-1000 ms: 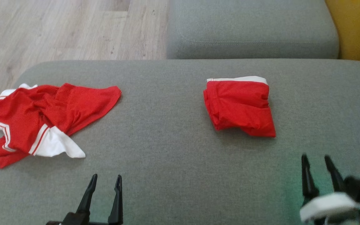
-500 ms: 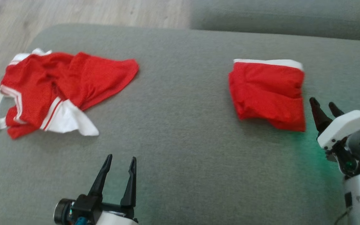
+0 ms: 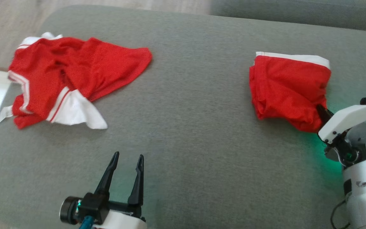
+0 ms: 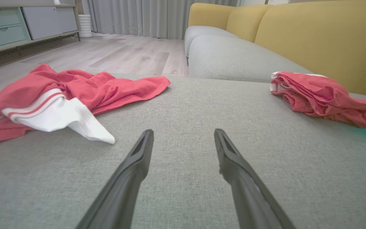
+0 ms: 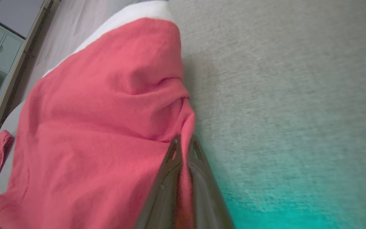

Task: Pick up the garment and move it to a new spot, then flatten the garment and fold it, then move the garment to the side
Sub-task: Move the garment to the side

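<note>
Though on sofa, garment within right hand

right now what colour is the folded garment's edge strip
White strip on the folded garment; best in head view.

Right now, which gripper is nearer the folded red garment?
Right. The right gripper is shut on the folded red garment; the left gripper stands open, well apart.

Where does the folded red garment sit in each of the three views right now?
Head view: folded red garment, right of centre, upper half.
Left wrist view: folded red garment, far right, mid-height.
Right wrist view: folded red garment, left and centre, pinched by the right hand.
Shared landmark: the crumpled red-and-white garment.
</note>
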Controlling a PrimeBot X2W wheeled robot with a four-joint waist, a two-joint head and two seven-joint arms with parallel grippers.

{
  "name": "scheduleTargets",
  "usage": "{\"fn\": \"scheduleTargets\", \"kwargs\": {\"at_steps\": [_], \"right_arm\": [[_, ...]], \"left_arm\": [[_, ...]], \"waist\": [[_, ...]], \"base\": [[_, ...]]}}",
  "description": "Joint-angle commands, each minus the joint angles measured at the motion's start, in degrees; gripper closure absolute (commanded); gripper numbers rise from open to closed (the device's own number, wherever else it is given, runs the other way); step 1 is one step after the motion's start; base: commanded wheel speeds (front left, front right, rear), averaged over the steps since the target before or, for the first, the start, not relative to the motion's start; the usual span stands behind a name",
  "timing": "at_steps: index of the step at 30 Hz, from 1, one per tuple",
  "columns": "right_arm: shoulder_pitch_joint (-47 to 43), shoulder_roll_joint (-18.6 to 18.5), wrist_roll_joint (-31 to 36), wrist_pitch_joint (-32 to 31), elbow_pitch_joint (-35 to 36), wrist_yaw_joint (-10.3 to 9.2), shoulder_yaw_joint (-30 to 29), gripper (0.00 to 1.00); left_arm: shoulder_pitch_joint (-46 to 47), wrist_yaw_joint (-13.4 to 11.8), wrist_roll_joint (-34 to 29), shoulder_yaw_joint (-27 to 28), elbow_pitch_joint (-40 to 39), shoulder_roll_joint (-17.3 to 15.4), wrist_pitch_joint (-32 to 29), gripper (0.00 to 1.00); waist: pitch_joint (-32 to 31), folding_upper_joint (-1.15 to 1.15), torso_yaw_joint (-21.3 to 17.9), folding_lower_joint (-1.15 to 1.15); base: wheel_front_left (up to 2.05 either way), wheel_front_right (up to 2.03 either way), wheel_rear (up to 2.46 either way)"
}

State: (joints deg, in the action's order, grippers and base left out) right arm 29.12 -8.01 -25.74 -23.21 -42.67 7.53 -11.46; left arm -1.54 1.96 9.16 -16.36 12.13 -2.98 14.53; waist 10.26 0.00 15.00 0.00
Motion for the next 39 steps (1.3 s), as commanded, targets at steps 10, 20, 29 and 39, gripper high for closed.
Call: {"fn": "scheduleTargets", "kwargs": {"at_steps": [10,20,29,39], "right_arm": [[7.80,-10.71,7.42,0.26,1.80,-0.04,0.34,1.00],[12.59,-18.87,21.97,3.54,-0.05,-0.04,-7.83,1.00],[14.31,-18.81,36.13,9.96,-0.72,-0.04,-13.86,0.00],[9.94,-11.88,38.24,20.05,6.30,-0.04,-7.70,0.00]], "left_arm": [[4.25,1.17,-2.25,3.36,-2.32,-0.06,0.47,0.00],[7.52,3.11,-4.96,3.94,-2.22,-1.72,0.47,0.00],[7.41,3.60,-5.29,4.37,-1.82,-2.04,0.47,0.00],[5.06,2.78,-3.21,4.65,-1.10,-0.52,0.47,0.00]], "waist": [[5.09,0.00,-12.45,0.00],[10.61,0.00,-18.07,0.00],[10.46,0.00,-18.27,0.00],[2.69,0.00,-15.85,0.00]], "base": [[0.00,0.00,0.00],[0.00,0.00,0.00],[0.00,0.00,0.00],[0.00,0.00,0.00]]}}
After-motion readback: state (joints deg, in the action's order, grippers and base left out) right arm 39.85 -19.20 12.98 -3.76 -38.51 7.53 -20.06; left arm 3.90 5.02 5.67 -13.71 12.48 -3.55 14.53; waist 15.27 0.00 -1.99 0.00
